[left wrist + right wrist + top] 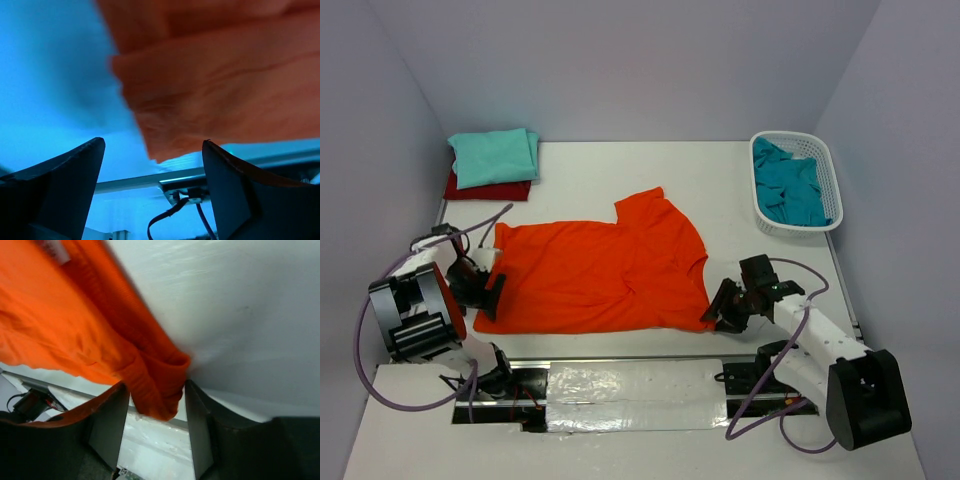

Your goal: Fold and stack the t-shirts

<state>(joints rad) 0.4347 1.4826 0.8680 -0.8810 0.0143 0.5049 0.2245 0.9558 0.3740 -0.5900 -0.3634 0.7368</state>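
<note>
A bright orange t-shirt (600,275) lies spread flat mid-table, one sleeve pointing to the back. My left gripper (490,291) is at its left edge, open; in the left wrist view the orange t-shirt (215,85) hangs just beyond the left gripper (154,145), with nothing between the fingers. My right gripper (720,308) is at the shirt's near right corner, open. A bunched fold of the orange t-shirt (75,325) sits loosely between the jaws of the right gripper (155,385). A folded mint t-shirt (495,157) lies on a folded dark red one (485,189) at back left. A teal t-shirt (788,188) is in the basket.
The white mesh basket (790,137) stands at the back right by the wall. A metal rail with a taped strip (620,385) runs along the near edge between the arm bases. Purple cables loop beside both arms. Walls close in the left, back and right.
</note>
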